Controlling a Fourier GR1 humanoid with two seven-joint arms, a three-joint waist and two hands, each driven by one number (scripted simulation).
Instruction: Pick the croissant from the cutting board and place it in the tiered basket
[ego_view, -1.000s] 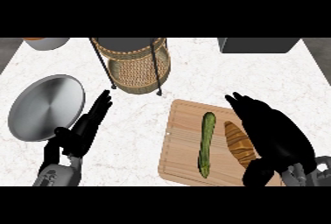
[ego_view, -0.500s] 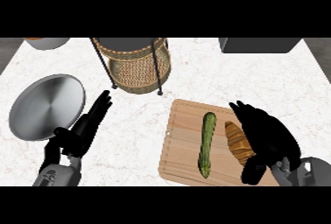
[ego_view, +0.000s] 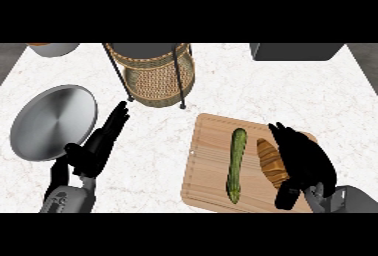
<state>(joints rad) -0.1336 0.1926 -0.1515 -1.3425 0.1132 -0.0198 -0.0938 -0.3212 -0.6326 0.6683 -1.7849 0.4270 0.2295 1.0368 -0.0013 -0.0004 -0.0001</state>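
The brown croissant (ego_view: 270, 161) lies on the wooden cutting board (ego_view: 210, 165) at the lower right, to the right of a long green vegetable (ego_view: 236, 165). My right hand (ego_view: 304, 159) rests over the croissant's right side with straight fingers pointing away from me, hiding part of it. No finger curls round it. The woven tiered basket (ego_view: 156, 75) on its black wire stand is at the top centre. My left hand (ego_view: 102, 142) stays open and still at the lower left, fingers up.
A round metal plate (ego_view: 53, 122) lies at the left, close to my left hand. A dark box (ego_view: 297, 51) sits at the top right and a pale bowl (ego_view: 53, 48) at the top left. White marble counter (ego_view: 244, 95) separates board and basket.
My right hand has drawn back towards me along the board's right side and settled lower beside the croissant. The left hand has not moved.
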